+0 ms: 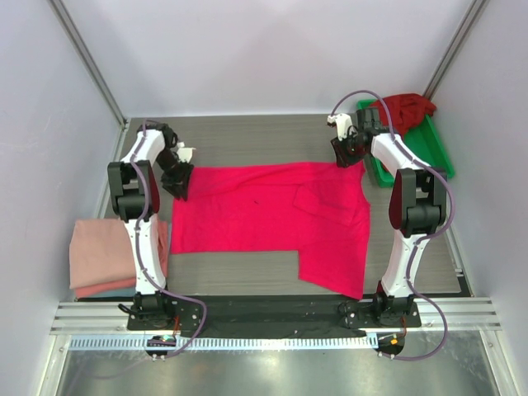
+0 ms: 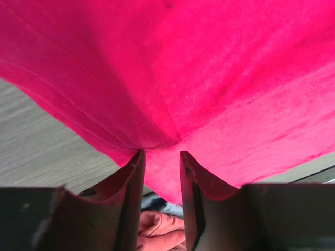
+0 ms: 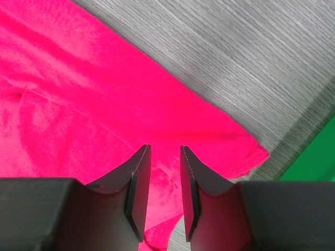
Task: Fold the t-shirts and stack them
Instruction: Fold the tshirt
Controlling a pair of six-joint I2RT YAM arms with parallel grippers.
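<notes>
A bright pinkish-red t-shirt (image 1: 264, 214) lies spread across the table, one part folded over near its right side. My left gripper (image 1: 179, 188) is down at its far left corner. In the left wrist view its jaws (image 2: 162, 154) stand partly open, with the shirt's edge (image 2: 172, 94) between the tips and creases running toward them. My right gripper (image 1: 340, 157) sits at the far right corner, open (image 3: 165, 149), its fingers above the cloth (image 3: 94, 104). A darker crimson t-shirt (image 1: 404, 109) lies bunched in the tray. Pale salmon-pink t-shirts (image 1: 103, 252) are stacked folded at the left, also seen between the left fingers (image 2: 159, 230).
A green plastic tray (image 1: 433, 148) stands at the back right, and its corner (image 3: 314, 162) shows just beyond the shirt's hem in the right wrist view. Grey walls and metal posts close in the table on three sides.
</notes>
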